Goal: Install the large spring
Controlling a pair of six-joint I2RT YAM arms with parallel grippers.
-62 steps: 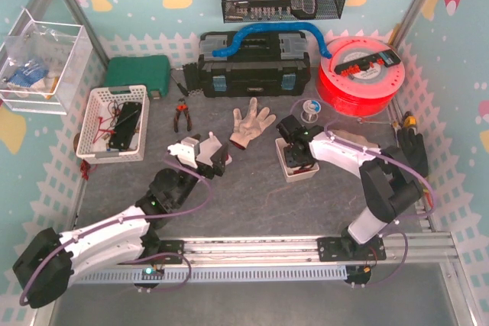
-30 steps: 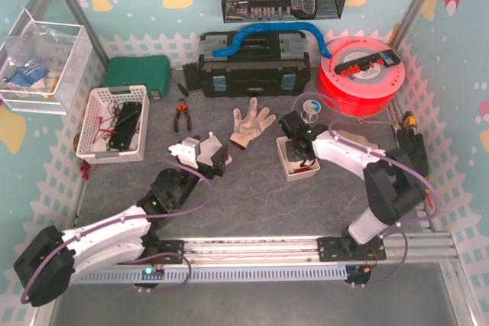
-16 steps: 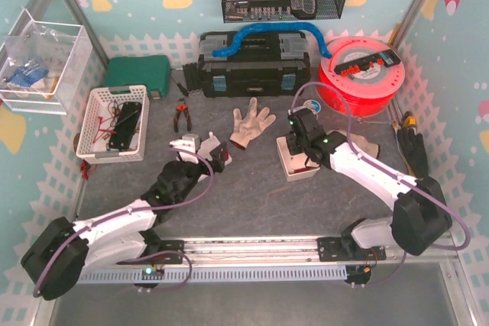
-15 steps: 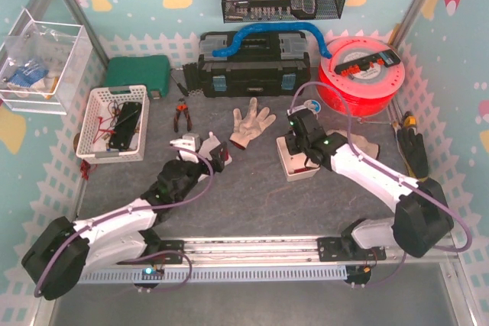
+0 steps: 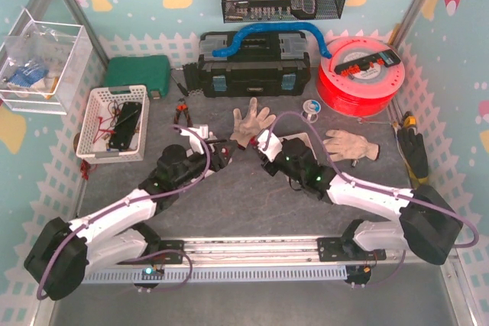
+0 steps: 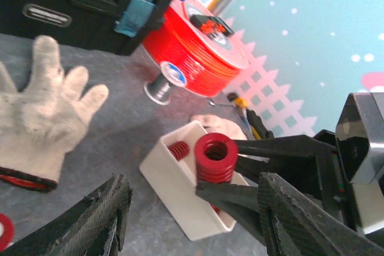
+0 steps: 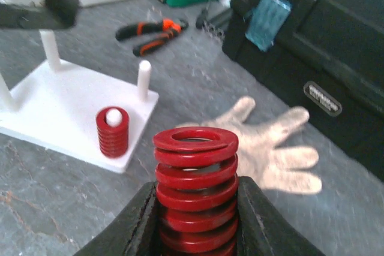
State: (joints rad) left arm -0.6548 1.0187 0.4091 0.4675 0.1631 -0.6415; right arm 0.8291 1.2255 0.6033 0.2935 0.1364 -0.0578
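My right gripper [image 7: 195,203] is shut on the large red spring [image 7: 195,191] and holds it upright above the table. In the left wrist view the spring [image 6: 215,157] hangs over a white box [image 6: 180,193] with a small red spring inside. A white peg plate [image 7: 66,103] lies on the table ahead and to the left of the spring. One peg carries a small red spring [image 7: 113,131]; another peg [image 7: 144,78] is bare. My left gripper [image 6: 195,208] is partly open and empty, just beside the plate. In the top view the two grippers, left [image 5: 220,154] and right [image 5: 263,145], are close together.
Two white gloves [image 5: 250,121] [image 5: 348,145] lie on the mat. A black toolbox [image 5: 254,66], a red filament spool [image 5: 359,74] and a green case [image 5: 137,74] stand at the back. Pliers [image 5: 182,112] and a white basket [image 5: 114,124] are at the left.
My right arm has lifted the large spring out of the white box and swung left toward the peg plate. My left gripper has moved a little forward and right.
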